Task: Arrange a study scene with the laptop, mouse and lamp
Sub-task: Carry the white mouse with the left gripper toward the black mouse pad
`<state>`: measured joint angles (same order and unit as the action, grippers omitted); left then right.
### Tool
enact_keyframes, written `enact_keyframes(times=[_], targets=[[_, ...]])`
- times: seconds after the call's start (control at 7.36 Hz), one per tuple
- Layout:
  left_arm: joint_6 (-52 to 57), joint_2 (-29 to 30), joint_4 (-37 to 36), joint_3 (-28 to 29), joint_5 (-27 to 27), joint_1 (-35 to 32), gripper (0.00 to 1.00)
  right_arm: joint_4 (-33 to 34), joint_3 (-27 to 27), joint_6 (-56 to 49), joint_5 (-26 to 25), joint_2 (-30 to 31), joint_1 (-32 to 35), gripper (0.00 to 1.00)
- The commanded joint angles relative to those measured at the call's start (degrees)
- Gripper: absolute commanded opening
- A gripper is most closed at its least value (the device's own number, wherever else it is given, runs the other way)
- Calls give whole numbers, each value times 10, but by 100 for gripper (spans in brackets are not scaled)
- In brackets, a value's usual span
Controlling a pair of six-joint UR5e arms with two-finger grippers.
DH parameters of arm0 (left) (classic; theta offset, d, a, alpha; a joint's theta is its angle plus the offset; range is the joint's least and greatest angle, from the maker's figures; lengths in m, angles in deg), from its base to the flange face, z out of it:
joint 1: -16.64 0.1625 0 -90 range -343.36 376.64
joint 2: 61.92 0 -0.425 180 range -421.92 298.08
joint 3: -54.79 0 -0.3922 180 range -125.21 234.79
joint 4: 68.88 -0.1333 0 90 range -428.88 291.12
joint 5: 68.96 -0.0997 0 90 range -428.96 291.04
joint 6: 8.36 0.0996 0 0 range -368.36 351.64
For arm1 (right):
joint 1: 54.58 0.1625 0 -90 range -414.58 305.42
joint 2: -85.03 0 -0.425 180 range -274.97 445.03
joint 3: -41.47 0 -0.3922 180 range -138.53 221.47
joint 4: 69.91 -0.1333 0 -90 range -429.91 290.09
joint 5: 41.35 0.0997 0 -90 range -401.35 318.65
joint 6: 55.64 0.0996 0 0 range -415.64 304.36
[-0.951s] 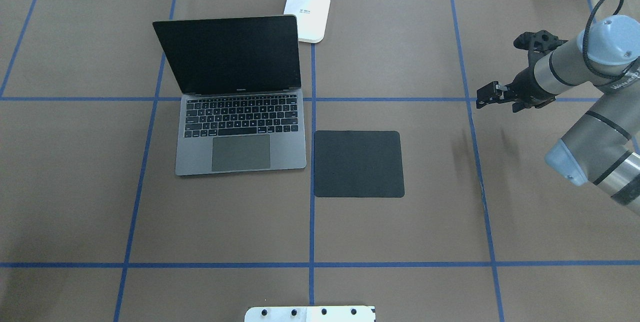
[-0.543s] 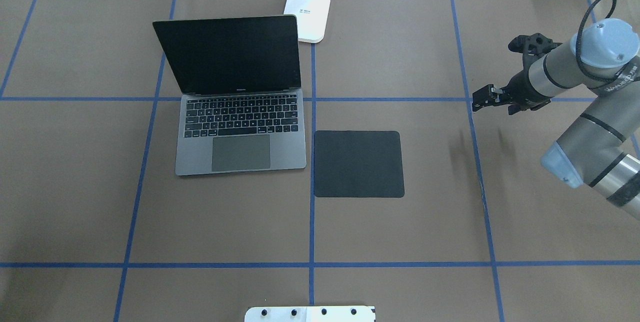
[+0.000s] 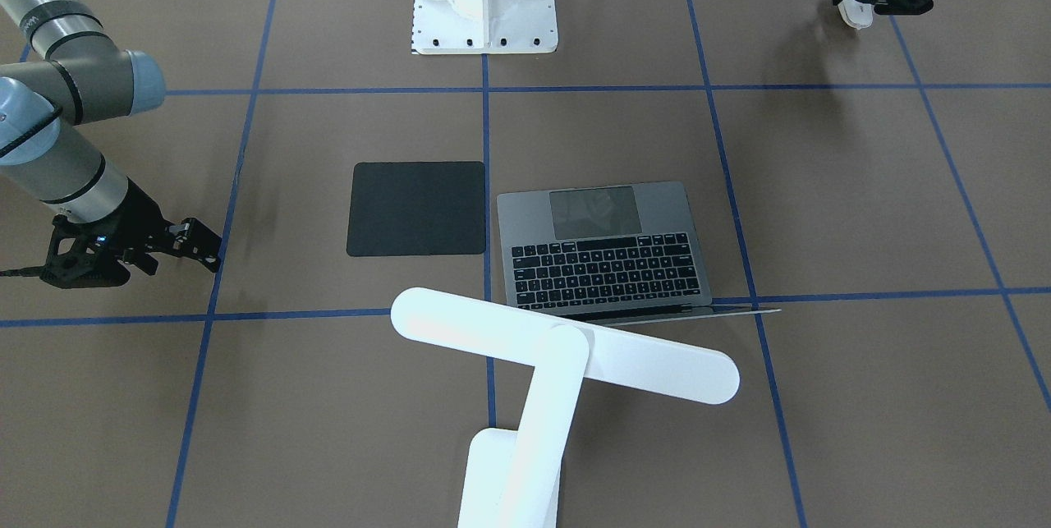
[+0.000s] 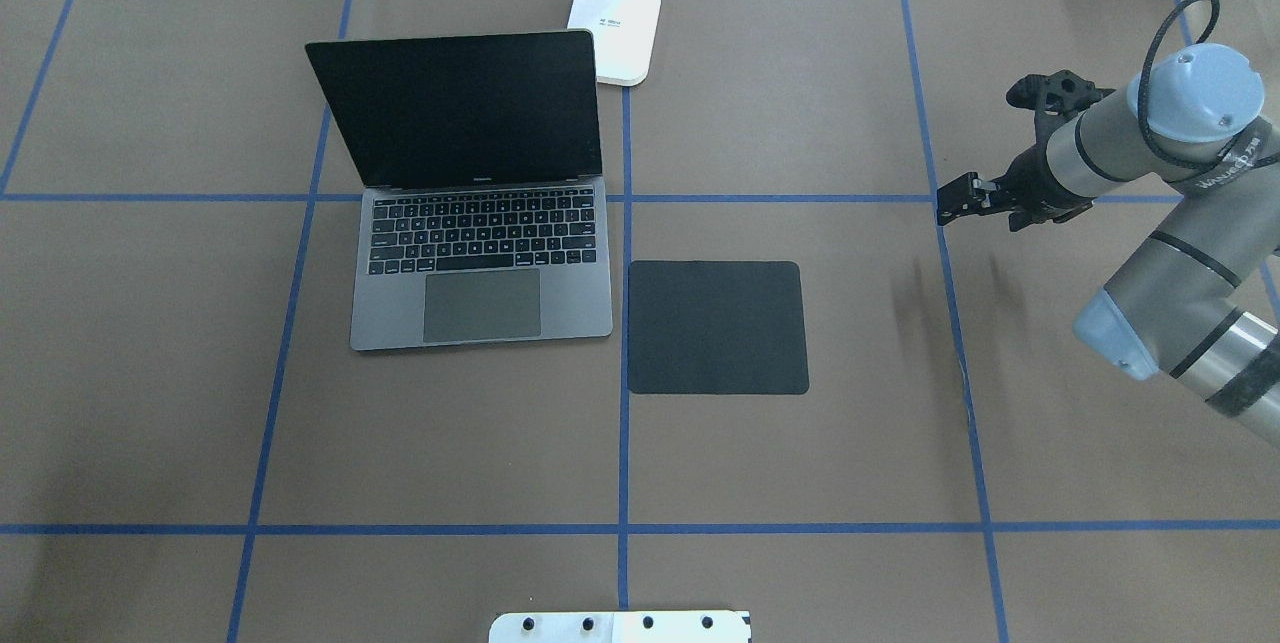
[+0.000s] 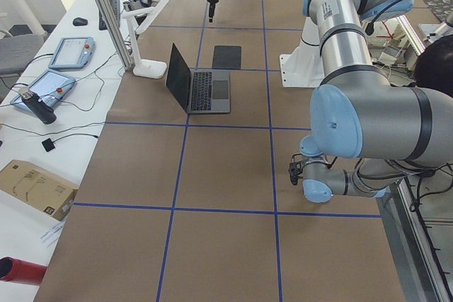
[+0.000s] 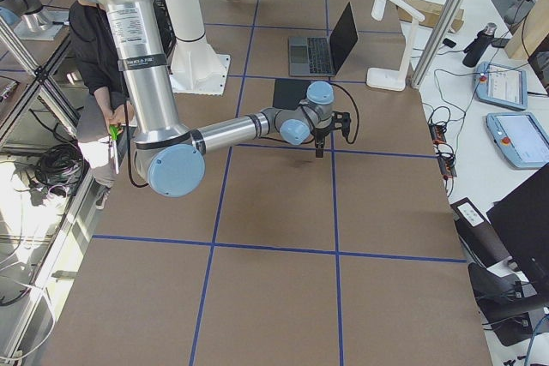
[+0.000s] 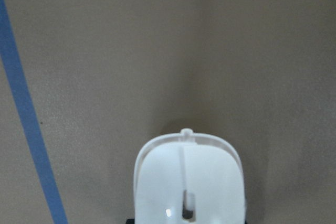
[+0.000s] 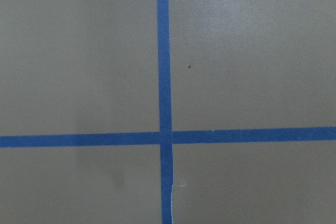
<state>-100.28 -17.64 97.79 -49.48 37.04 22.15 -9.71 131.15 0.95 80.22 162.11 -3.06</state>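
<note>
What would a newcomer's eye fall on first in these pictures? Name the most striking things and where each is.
The open grey laptop, its screen dark, stands left of the table's middle, a black square pad lying right beside it. A white lamp stands at the far edge by the screen's right corner. Far out on the left, the left gripper holds the small white mouse.

Grey laptop (image 4: 480, 258) open, lamp (image 4: 615, 28) just behind; white mouse (image 7: 189, 182) gripped in left claw (image 3: 862, 9).
</note>
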Motion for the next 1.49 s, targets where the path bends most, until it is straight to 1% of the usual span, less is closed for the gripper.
enact_keyframes(times=[0.0,0.14,0.27,0.41,0.54,0.68,0.82,0.95,1.09,1.22,1.36], targets=[[-28,-12,1,-85,10,-25,47,-1,-1,-1,1,0,-1,100],[-29,6,-6,-105,42,-56,46,0,-3,-3,1,-1,-3,100],[-30,34,-19,-106,81,-103,45,0,-6,-7,1,-4,-3,100],[-31,64,-62,-115,116,-138,44,1,-7,-7,0,-4,-3,100],[-31,110,-138,-135,124,-162,44,1,-9,-6,0,-5,-5,100],[-31,155,-201,-150,150,-202,44,1,-14,-6,1,-11,-5,100],[-29,211,-252,-151,168,-242,44,0,-27,-8,1,-15,-5,100],[-24,267,-316,-150,170,-264,43,-1,-31,-8,2,-18,-5,100],[-23,340,-399,-150,178,-291,43,-2,-30,-8,3,-18,-5,100],[-23,428,-486,-148,187,-318,43,-1,-29,-8,4,-17,-4,100],[-23,520,-562,-136,186,-327,43,-1,-28,-7,5,-15,-3,100]])
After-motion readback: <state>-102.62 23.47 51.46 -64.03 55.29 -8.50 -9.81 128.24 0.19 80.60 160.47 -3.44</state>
